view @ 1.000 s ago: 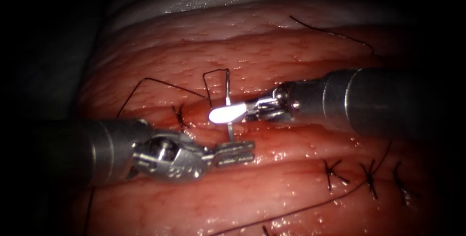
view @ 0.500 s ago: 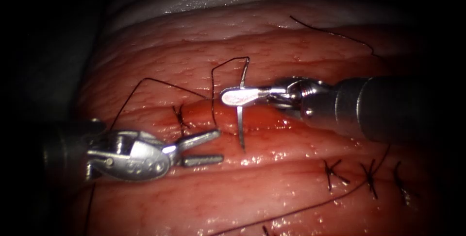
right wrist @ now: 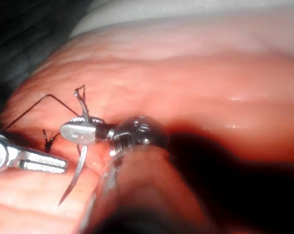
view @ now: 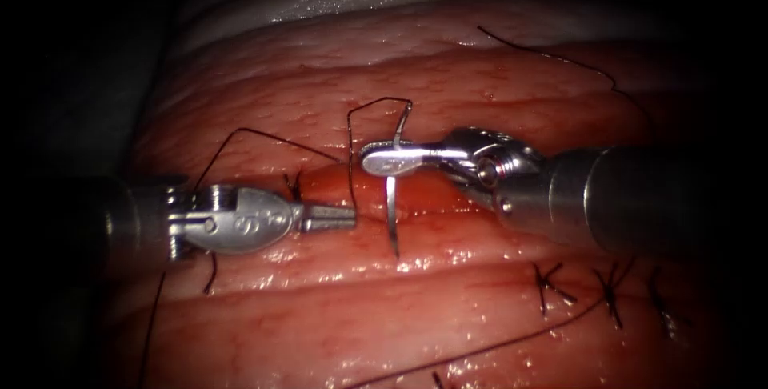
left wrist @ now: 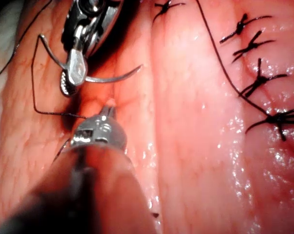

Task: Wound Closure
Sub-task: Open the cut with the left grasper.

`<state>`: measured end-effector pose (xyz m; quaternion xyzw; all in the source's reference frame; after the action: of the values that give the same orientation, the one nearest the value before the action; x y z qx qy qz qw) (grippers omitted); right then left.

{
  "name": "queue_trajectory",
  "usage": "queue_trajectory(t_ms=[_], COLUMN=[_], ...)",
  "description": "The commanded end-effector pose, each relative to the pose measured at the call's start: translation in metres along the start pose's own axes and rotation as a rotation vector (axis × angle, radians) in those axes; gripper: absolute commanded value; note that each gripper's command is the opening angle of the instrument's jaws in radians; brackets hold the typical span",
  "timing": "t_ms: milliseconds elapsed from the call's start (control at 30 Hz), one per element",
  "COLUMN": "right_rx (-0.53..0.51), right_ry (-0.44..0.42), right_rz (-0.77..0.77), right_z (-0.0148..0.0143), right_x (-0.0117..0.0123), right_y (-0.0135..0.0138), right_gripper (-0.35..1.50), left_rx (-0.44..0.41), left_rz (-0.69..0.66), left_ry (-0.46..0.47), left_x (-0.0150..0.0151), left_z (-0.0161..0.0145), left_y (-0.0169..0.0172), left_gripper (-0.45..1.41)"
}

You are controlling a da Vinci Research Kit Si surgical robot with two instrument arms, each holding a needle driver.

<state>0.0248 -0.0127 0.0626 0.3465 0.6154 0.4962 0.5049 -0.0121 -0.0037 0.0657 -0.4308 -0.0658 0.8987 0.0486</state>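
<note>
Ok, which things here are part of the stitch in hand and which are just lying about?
In use: curved steel needle, clear of the tissue, held near its thread end by the right tool; dark thread; left tool, holding nothing.
Lying about: finished dark knots.

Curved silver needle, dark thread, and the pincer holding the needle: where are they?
Curved silver needle (view: 392, 221), endoscope view: lower shaft, above the tissue.
Thin dark thread (view: 376, 104), endoscope view: loop near the needle's tail.
Right arm's metal pincer (view: 386, 159), endoscope view: tip, shut on the needle's upper part.
</note>
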Motion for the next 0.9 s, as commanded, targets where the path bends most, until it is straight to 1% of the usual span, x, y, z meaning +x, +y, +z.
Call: queue_trajectory(t_ms=[33,100,400,733,900], right_rx=[0.002,0.001,-0.002,0.0,0.001], right_ry=[0.0,0.0,0.004,0.008,0.008], right_rz=[-0.002,-0.019,-0.05,-0.144,-0.169], right_z=[0.0007,0.0007,0.0012,0.0021,0.002], right_x=[-0.0003,-0.0004,-0.0005,-0.0009,-0.001], right_y=[0.0005,0.0005,0.0005,0.0007,0.0008], right_gripper=[-0.35,-0.35,-0.35,-0.35,-0.35], left_rx=[-0.014,-0.035,-0.136,-0.194,-0.206], left_rz=[0.008,0.006,-0.001,0.01,-0.003], left_ry=[-0.031,-0.094,-0.242,-0.329,-0.355], left_x=[-0.0003,-0.0008,-0.0028,-0.0046,-0.0058], left_z=[0.0009,0.0013,0.003,0.0066,0.0075], left_y=[-0.0002,-0.0005,-0.001,-0.0025,-0.0029], left_gripper=[-0.45,-0.45,-0.45,-0.45,-0.45])
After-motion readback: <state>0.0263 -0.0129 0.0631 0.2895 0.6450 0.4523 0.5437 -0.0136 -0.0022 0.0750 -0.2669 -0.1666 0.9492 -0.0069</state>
